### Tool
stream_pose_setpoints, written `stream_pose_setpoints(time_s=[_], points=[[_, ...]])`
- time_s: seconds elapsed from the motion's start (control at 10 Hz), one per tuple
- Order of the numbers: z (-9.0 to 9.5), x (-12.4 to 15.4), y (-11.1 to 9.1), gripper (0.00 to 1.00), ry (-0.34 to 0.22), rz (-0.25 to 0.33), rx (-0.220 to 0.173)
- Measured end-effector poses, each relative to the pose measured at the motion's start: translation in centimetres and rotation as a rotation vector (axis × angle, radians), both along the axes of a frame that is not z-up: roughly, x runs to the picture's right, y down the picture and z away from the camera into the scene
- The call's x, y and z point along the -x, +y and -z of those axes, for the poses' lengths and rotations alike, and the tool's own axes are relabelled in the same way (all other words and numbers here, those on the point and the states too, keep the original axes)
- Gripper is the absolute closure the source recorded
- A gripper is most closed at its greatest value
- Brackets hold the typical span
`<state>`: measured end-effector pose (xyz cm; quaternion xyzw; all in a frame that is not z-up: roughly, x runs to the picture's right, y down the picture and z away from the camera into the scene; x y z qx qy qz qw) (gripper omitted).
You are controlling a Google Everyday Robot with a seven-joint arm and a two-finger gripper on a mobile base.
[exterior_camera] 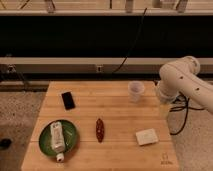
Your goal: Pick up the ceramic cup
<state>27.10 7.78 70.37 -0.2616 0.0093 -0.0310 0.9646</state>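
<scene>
The ceramic cup [135, 91] is small, pale white and wider at the rim. It stands upright near the far right of the wooden table [120, 107]. The white robot arm [182, 80] bends in from the right edge of the view. My gripper [164, 107] hangs at the arm's lower end, by the table's right edge. It is to the right of the cup and apart from it, with nothing seen in it.
A flat white block [147, 136] lies at the front right. A red-brown chili-like object [100, 130] lies mid-table. A green plate [72, 145] with a white bottle [57, 138] is at the front left. A black phone [68, 100] lies at the back left. Cables hang behind the table.
</scene>
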Motion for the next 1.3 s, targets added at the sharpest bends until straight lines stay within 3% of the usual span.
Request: stream_pose_setpoints(time_s=[0.7,1.3], points=[[-2.6,2.8,-1.9,0.20,-0.085,0.103,-0.029],[-5.3,4.3,-2.6,0.20,-0.143,0.148,-0.044]])
